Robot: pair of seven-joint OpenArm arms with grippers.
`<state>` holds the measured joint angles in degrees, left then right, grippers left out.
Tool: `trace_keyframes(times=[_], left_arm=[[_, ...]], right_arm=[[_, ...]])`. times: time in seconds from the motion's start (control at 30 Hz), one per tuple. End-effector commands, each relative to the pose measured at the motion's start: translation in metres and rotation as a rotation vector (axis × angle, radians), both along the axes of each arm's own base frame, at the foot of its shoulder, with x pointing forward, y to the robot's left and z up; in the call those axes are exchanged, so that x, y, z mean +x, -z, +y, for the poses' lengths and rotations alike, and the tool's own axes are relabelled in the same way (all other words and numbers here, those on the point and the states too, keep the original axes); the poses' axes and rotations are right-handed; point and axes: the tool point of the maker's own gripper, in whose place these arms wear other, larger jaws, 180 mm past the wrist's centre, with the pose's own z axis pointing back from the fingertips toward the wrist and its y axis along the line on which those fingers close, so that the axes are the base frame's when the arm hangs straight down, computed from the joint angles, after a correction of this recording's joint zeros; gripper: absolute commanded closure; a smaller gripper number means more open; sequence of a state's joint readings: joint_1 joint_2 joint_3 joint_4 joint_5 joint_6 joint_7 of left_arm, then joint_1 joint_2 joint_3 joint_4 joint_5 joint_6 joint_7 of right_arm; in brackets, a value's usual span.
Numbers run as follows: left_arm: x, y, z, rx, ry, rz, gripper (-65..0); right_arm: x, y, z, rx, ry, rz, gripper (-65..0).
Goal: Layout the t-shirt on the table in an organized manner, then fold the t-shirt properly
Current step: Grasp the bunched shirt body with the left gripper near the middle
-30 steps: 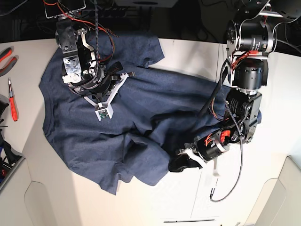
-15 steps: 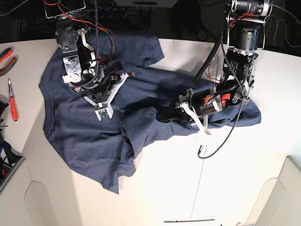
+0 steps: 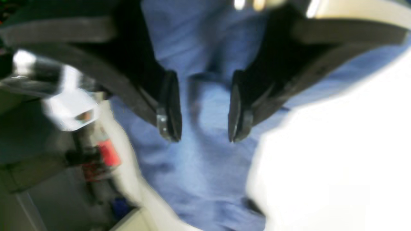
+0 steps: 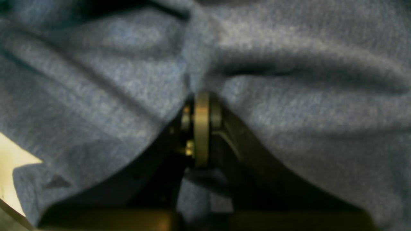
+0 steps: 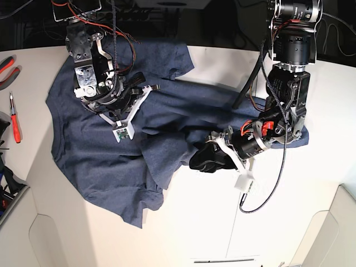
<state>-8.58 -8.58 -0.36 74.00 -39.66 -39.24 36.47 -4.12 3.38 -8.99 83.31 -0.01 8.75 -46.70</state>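
The t-shirt [image 5: 117, 161] lies rumpled across the left and middle of the desk [image 5: 206, 228], one band of cloth stretched out toward the far right edge. The left end effector [image 3: 200, 128] hangs just over that band with its jaws apart and nothing between them; blue cloth shows through the gap. The right end effector [image 4: 200, 128] is clamped tight on a pinch of the t-shirt near the collar end, folds gathered against its tips.

The layout step is in hand, and it would go best if the anchored right side holds firm while the left takes a fresh grip at the hem edge and draws outward low and slow, so the bunched middle flattens rather than rolls.

Against a second ago: the left end effector was shut on the cloth, dragging it; now it has let go, and the hem it carried lies dropped by the desk's centre.
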Motion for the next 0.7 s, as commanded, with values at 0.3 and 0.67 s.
trace_keyframes(times=[0.3,0.67], left_arm=[[0.064,-0.020,-0.038,0.198,0.054,-0.183,-27.6],[0.072,0.035,-0.077,0.213,0.121,0.021,-23.7]], right_arm=[[-0.012,0.007,-0.010,-0.047,-0.002,0.056,0.0],[-0.012,0.007,-0.010,-0.046,-0.001,0.055,0.0]])
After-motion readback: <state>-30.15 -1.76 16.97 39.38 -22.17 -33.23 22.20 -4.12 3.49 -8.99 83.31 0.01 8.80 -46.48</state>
